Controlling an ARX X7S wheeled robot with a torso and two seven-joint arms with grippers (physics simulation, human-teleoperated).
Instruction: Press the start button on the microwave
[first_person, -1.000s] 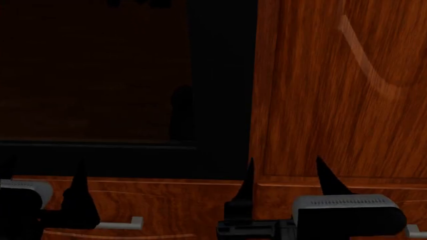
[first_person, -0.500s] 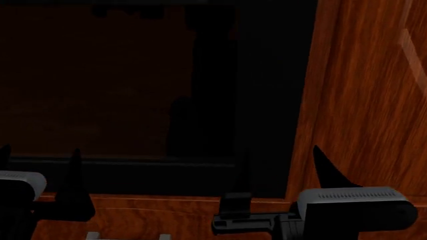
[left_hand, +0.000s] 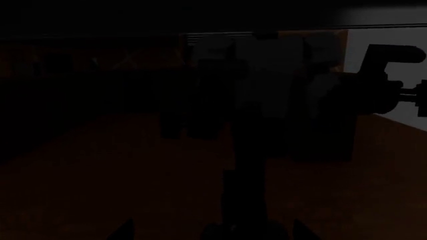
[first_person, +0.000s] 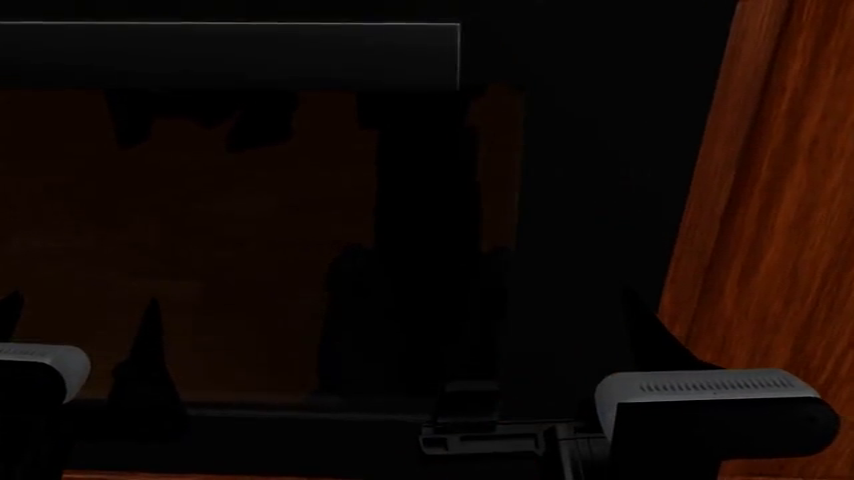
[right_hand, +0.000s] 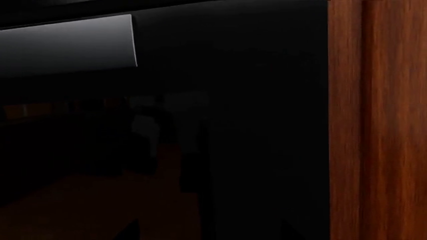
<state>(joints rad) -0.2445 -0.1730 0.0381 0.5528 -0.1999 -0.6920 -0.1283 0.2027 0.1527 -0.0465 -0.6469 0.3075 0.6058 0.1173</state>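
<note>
The black microwave (first_person: 400, 200) fills most of the head view. Its glossy door window (first_person: 200, 240) reflects my arms, and the plain black control strip (first_person: 594, 180) stands right of it. No separate start button shows on the strip. My right gripper (first_person: 561, 320) is open and empty, its fingertips in front of the strip's lower part. Its wrist view shows the strip (right_hand: 273, 125) close ahead between the open tips (right_hand: 210, 230). My left gripper (first_person: 78, 315) is open and empty in front of the door window, which fills its wrist view (left_hand: 100, 150), with the tips (left_hand: 213, 231) apart.
A reddish-brown wood cabinet panel (first_person: 787, 200) stands right of the microwave and also shows in the right wrist view (right_hand: 377, 120). A grey bar (first_person: 227, 55) runs along the top of the microwave door.
The microwave and cabinet edge have slid right and down in the head view. The drawers below have dropped out of sight and the grey top bar has appeared. Both grippers stay open.
</note>
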